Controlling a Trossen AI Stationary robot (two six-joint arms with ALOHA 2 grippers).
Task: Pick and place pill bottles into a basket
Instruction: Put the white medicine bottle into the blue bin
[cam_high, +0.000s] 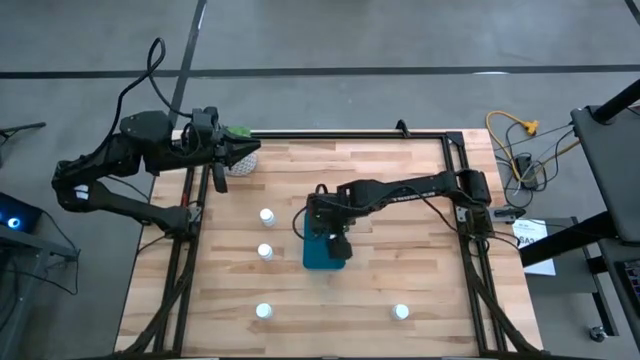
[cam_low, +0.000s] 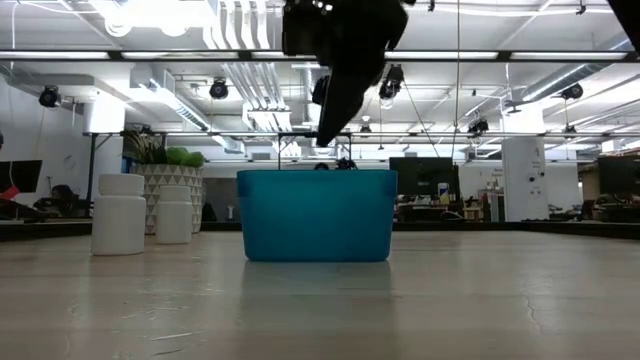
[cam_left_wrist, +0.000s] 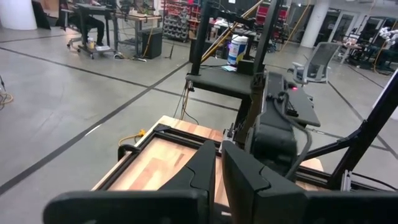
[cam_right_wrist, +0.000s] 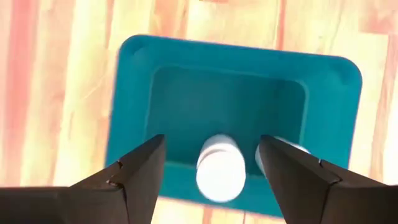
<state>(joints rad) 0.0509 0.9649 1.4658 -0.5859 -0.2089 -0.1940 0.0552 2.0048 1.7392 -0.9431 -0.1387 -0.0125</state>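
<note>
1. Right gripper (cam_right_wrist: 211, 171) jaws apart above basket (cam_high: 325, 254); one pill bottle (cam_right_wrist: 221, 168) between them, untouched, inside basket.
2. Left gripper (cam_high: 243, 152) jaws together at table's far-left edge.
3. Four bottles (cam_high: 267, 215) on table.

Teal rectangular basket (cam_high: 322, 254) with rounded corners, upright near the table's centre; inside it, one white pill bottle (cam_right_wrist: 221, 167) stands upright, a second (cam_right_wrist: 297, 149) just beside it, partly hidden. Four more capped white bottles stand upright on the table (cam_high: 266, 215) (cam_high: 265, 251) (cam_high: 263, 311) (cam_high: 401, 313).
</note>
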